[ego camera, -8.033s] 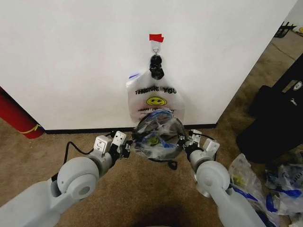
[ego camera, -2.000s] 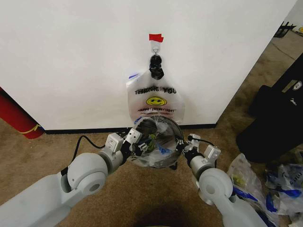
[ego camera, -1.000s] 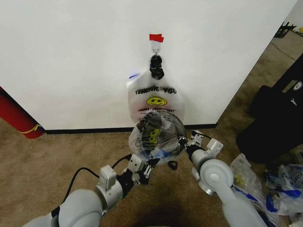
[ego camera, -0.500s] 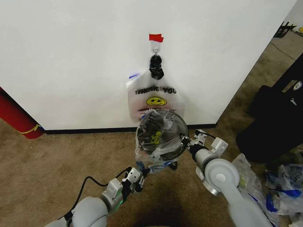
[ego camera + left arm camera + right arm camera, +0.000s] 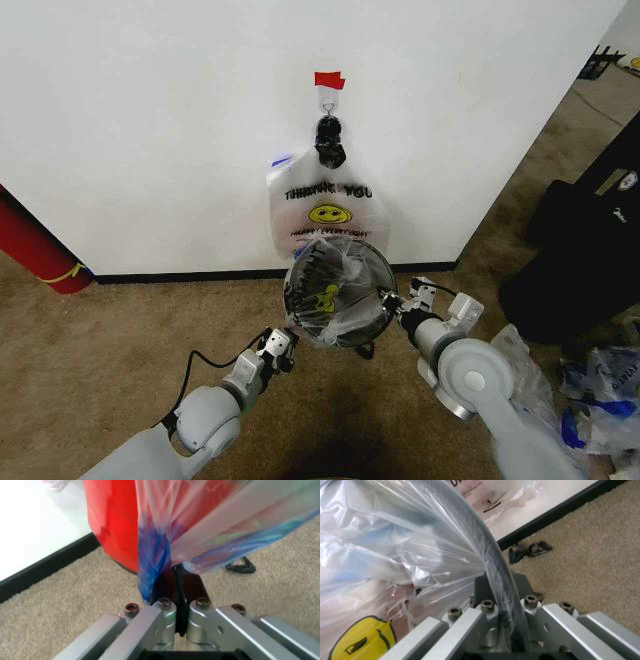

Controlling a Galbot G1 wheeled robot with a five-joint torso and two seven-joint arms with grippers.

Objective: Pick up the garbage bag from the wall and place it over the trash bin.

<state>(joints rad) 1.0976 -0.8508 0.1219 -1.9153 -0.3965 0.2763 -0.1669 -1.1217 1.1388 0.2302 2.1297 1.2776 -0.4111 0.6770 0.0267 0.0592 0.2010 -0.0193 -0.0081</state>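
Observation:
The trash bin (image 5: 372, 266) stands on the carpet at the foot of the wall (image 5: 150, 120), its round mouth facing up toward me. The garbage bag (image 5: 325, 297), translucent with a yellow smiley, is draped over that mouth. My left gripper (image 5: 283, 346) is low at the bin's left side. It is shut on the bag's hanging blue-tinted edge (image 5: 150, 570), with the bin's red base (image 5: 112, 525) behind. My right gripper (image 5: 393, 300) is shut on the bin's black rim (image 5: 492, 566), where the bag's plastic (image 5: 385, 555) wraps it.
More identical bags (image 5: 325, 212) hang from a hook (image 5: 327, 100) under a red tape patch (image 5: 329, 79). A large red cylinder (image 5: 35, 245) stands far left. A black case (image 5: 575, 250) and loose bags (image 5: 590, 390) lie right. Black clips (image 5: 529, 550) sit by the baseboard.
My left gripper left the bin's left rim, swung down and back, and now sits just below the rim holding the bag's edge. The bag is stretched flatter over the mouth. The right gripper stayed.

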